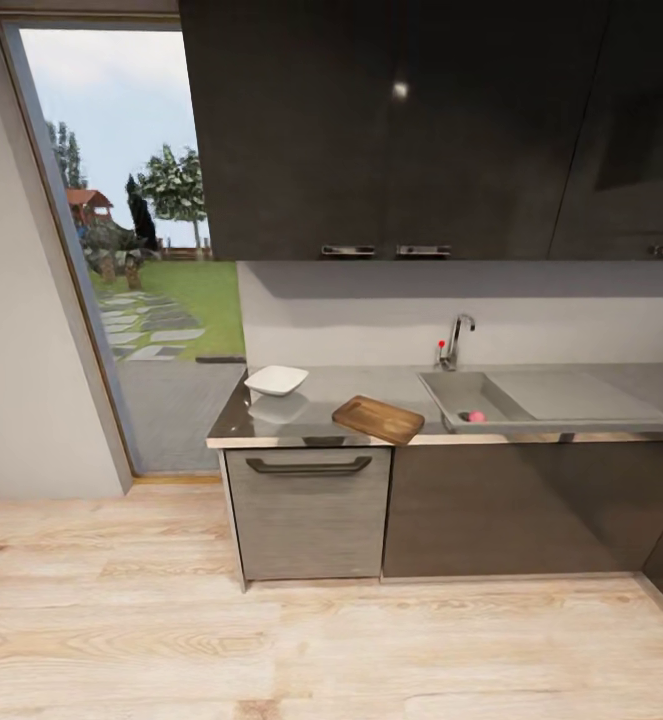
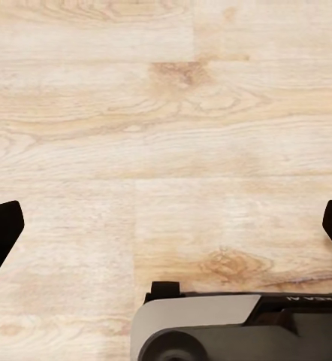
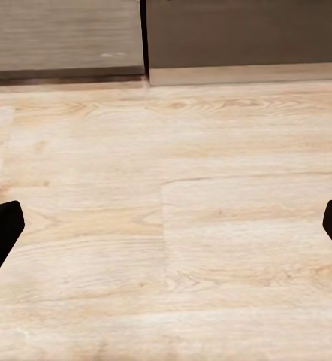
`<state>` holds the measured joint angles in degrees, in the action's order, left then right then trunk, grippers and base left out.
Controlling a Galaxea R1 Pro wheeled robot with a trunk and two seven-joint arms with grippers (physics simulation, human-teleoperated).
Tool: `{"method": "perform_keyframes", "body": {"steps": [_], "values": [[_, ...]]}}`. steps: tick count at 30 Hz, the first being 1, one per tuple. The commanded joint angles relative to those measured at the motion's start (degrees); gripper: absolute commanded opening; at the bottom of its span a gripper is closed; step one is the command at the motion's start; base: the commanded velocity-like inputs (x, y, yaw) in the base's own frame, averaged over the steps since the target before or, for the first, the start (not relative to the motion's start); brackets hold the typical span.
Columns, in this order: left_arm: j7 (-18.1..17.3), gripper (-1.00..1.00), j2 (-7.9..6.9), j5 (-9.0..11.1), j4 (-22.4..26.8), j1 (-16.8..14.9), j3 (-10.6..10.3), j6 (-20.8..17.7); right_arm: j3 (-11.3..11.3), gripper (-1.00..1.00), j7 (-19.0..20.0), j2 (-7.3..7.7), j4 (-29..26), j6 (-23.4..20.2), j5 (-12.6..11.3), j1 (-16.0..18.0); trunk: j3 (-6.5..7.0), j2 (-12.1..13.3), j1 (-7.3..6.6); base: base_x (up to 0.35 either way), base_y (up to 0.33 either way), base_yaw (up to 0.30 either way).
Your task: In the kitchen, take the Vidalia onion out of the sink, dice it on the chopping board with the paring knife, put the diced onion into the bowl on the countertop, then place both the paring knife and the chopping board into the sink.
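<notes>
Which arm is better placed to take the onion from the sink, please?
Probably the right. The onion lies in the sink, right of the chopping board. Both arms' jaws are open over the floor, so the robot must approach first.

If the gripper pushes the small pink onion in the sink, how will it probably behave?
The onion looks small and round, so it would probably roll along the flat floor of the sink. The basin walls should likely stop it. It seems light for its size.

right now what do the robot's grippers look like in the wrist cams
Each wrist view shows two black fingers with blunt, rounded tips at the picture's sides: the left gripper's fingers and the right gripper's fingers. The left wrist view also shows a light grey housing with a darker section bearing small, unreadable lettering.
</notes>
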<state>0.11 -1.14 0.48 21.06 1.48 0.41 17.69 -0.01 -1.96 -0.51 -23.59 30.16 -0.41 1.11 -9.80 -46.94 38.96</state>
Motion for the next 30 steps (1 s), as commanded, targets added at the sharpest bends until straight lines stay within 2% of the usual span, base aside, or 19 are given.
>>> {"method": "perform_keyframes", "body": {"steps": [1,30], "values": [[0.0,1.0,0.0,0.0,0.1,0.0,0.0,0.1,0.0,1.0,-0.2,-0.02,0.0,0.2,0.0,0.0,0.12,0.4,-0.22,0.0,0.0,0.0],[0.0,1.0,0.03,0.0,0.0,0.0,0.0,0.1,-0.1,1.0,-0.2,-0.02,0.1,0.2,0.0,0.0,5.32,12.0,-6.59,0.0,0.0,0.0]]}}
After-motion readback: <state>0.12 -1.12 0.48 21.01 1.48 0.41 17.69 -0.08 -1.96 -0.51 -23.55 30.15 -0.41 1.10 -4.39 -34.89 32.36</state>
